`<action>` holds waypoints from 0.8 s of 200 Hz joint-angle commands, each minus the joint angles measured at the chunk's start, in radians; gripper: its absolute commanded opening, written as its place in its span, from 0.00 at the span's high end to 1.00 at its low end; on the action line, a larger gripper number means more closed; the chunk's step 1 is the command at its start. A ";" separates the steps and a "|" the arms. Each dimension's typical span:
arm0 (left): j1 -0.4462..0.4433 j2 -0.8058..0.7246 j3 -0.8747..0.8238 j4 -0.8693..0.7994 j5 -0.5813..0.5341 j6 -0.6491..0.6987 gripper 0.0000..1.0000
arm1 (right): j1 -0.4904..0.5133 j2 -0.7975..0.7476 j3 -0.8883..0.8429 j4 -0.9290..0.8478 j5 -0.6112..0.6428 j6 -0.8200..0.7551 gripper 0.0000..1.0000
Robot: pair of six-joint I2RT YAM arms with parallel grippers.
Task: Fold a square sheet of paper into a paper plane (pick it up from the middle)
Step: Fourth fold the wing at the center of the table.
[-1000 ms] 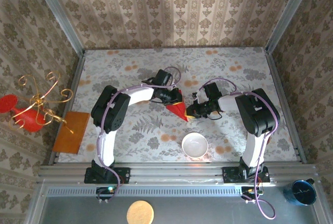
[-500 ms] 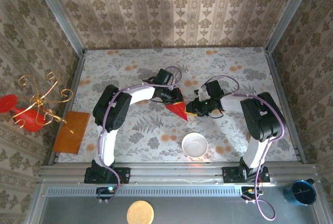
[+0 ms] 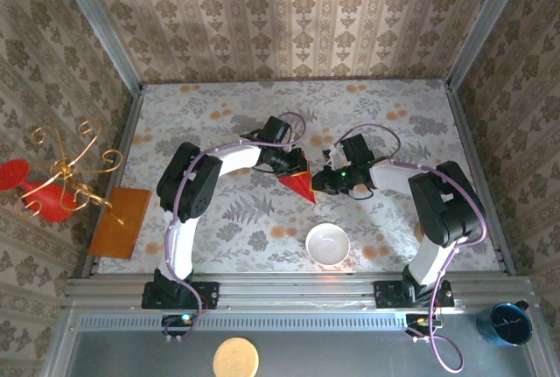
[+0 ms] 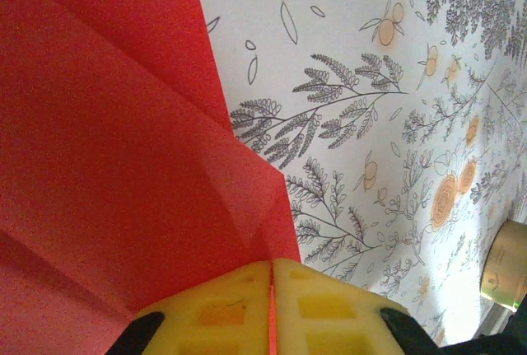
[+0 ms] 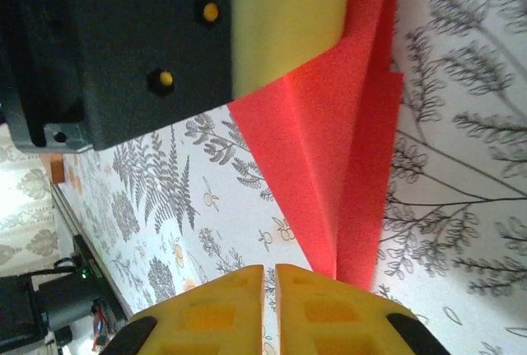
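At mid-table, left tool (image 4: 270, 279) clamps the paper plane (image 3: 300, 185) by its edge, right tool (image 5: 269, 289) narrow.

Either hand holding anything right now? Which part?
Left hand pinches the folded red paper by an edge at its wide end. Right hand: pads nearly together beside the pointed end, no paper between them.

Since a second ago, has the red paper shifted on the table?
No. The red paper lies just where it was, up-left of the white bowl.
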 commanded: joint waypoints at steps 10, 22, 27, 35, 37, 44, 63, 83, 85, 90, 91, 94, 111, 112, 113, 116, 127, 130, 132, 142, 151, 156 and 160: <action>0.000 0.022 0.028 -0.036 -0.007 0.006 0.90 | 0.016 0.049 0.035 -0.023 0.000 -0.022 0.86; -0.001 0.023 0.029 -0.038 -0.007 0.007 0.90 | 0.016 0.059 0.040 -0.030 0.001 -0.025 0.86; 0.000 0.023 0.030 -0.039 -0.009 0.006 0.90 | 0.016 0.063 0.040 -0.033 0.004 -0.027 0.86; -0.001 0.022 0.030 -0.041 -0.010 0.006 0.90 | 0.016 0.068 0.043 -0.040 0.010 -0.030 0.86; -0.001 0.023 0.030 -0.041 -0.010 0.006 0.90 | 0.016 0.069 0.044 -0.042 0.012 -0.031 0.86; -0.001 0.025 0.029 -0.042 -0.010 0.006 0.90 | 0.017 0.072 0.045 -0.049 0.016 -0.034 0.86; 0.002 0.027 0.031 -0.044 -0.012 0.005 0.90 | 0.016 0.077 0.045 -0.056 0.027 -0.038 0.86; 0.001 0.031 0.032 -0.047 -0.012 0.003 0.90 | 0.016 0.083 0.045 -0.062 0.037 -0.041 0.86; 0.001 0.031 0.033 -0.047 -0.013 0.004 0.90 | 0.016 0.084 0.046 -0.062 0.039 -0.041 0.86; 0.001 0.032 0.032 -0.049 -0.013 0.004 0.90 | 0.016 0.086 0.046 -0.065 0.041 -0.040 0.86; 0.001 0.032 0.032 -0.049 -0.014 0.003 0.90 | 0.016 0.085 0.046 -0.065 0.041 -0.040 0.86; 0.001 0.032 0.032 -0.048 -0.015 0.002 0.90 | 0.016 0.085 0.046 -0.065 0.042 -0.042 0.86; 0.003 0.035 0.033 -0.052 -0.016 0.001 0.90 | 0.017 0.090 0.046 -0.064 0.046 -0.042 0.86; 0.003 0.035 0.033 -0.052 -0.016 0.001 0.90 | 0.016 0.090 0.045 -0.065 0.046 -0.043 0.86; 0.003 0.035 0.032 -0.052 -0.016 0.001 0.90 | 0.016 0.090 0.045 -0.065 0.045 -0.043 0.86; 0.003 0.035 0.032 -0.052 -0.016 0.001 0.90 | 0.016 0.091 0.044 -0.064 0.046 -0.044 0.86; 0.003 0.035 0.033 -0.052 -0.016 0.002 0.90 | 0.016 0.093 0.044 -0.067 0.045 -0.044 0.86; 0.003 0.037 0.034 -0.052 -0.016 0.002 0.90 | 0.017 0.093 0.044 -0.065 0.044 -0.044 0.86; 0.004 0.037 0.034 -0.052 -0.014 0.001 0.90 | 0.016 0.094 0.044 -0.064 0.044 -0.044 0.86; 0.003 0.036 0.036 -0.052 -0.011 0.000 0.90 | 0.016 0.095 0.042 -0.060 0.044 -0.042 0.86; 0.004 0.038 0.037 -0.050 -0.009 0.000 0.90 | 0.016 0.098 0.042 -0.060 0.044 -0.042 0.86; 0.003 0.038 0.037 -0.050 -0.009 0.000 0.90 | 0.016 0.099 0.041 -0.060 0.044 -0.043 0.86; 0.003 0.038 0.037 -0.050 -0.010 0.001 0.90 | 0.016 0.099 0.040 -0.060 0.044 -0.042 0.86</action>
